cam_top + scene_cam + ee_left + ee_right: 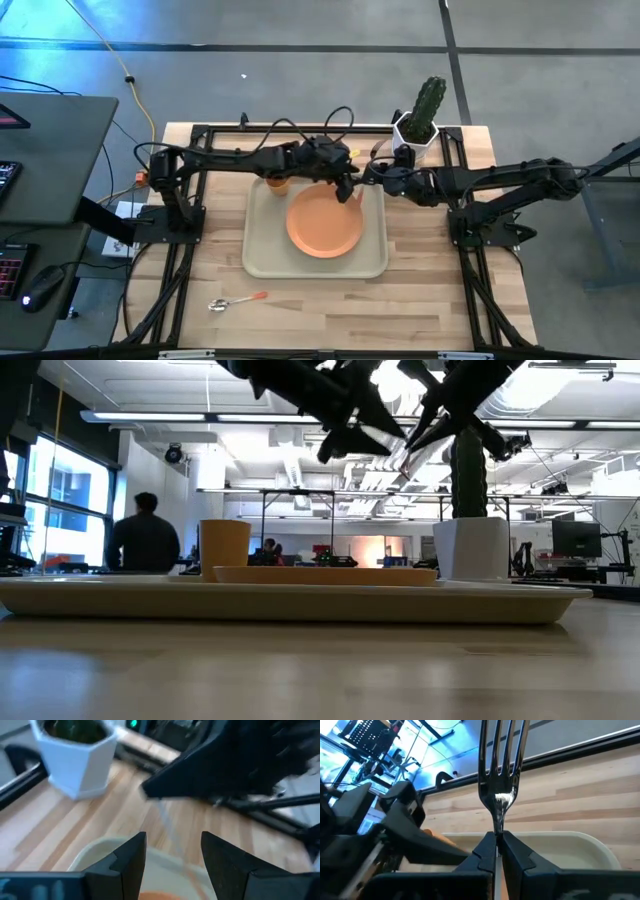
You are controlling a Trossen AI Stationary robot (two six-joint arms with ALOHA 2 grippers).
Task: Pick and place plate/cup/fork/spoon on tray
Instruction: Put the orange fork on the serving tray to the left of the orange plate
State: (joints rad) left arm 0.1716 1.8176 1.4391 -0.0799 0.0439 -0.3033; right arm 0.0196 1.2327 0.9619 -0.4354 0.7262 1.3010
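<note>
Two claws meet above the tray's (262,262) far edge. Our right claw (495,851) pinches the fork (501,775) by its neck, tines pointing out ahead; only the right wrist view shows this plainly. Our left claw (172,851) hangs spread just beside it, holding nothing. From above we see the plate (324,222) and cup (277,183) on the tray, the spoon (235,301) alone on the worktop (430,290), and the cactus pot (415,131) behind.

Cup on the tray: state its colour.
Orange; the cup shows best in the low view, standing on the cream tray.
</note>
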